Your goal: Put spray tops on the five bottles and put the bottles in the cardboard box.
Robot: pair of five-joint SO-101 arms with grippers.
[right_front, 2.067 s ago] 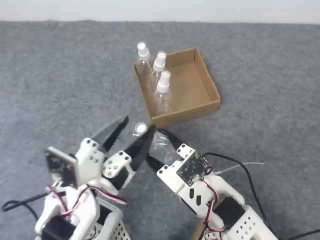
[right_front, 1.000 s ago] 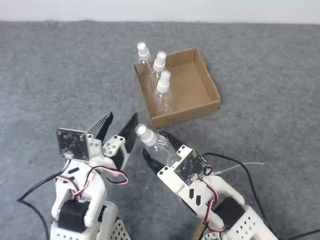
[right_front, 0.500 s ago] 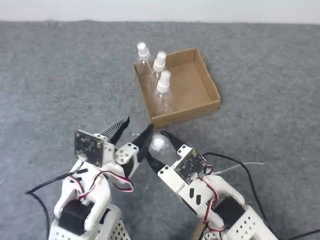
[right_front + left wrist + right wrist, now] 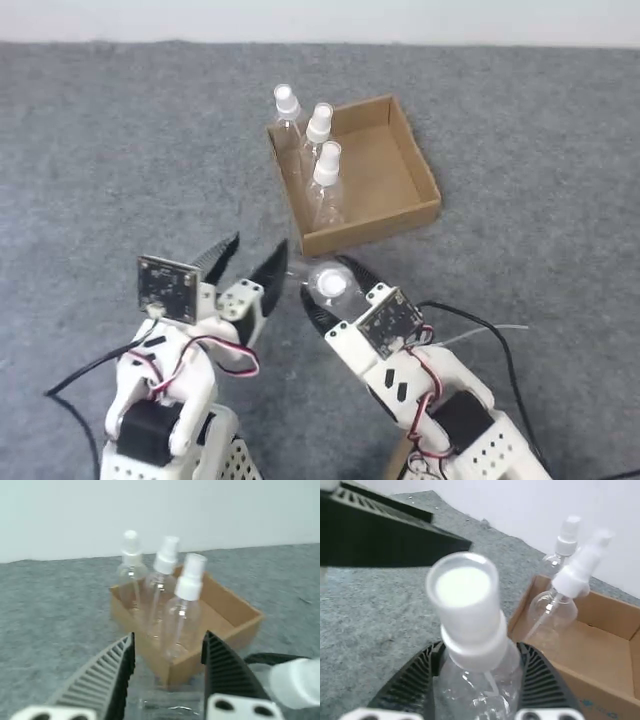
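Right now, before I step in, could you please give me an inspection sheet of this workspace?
Surface: grey carpet-like table cover, flat.
Job's things: cardboard box, open; three bottles with spray tops upright at its left wall; fourth bottle, top on, in the right gripper.
Clutter: thin pale strand beside the right arm, cannot tell what.
Grippers: left gripper jaws open, beside the held bottle; right gripper jaws shut on the fourth bottle.
Cables: black cables trailing from both arms; red and white wires on the arms.
Surroundings: pale wall behind the table.
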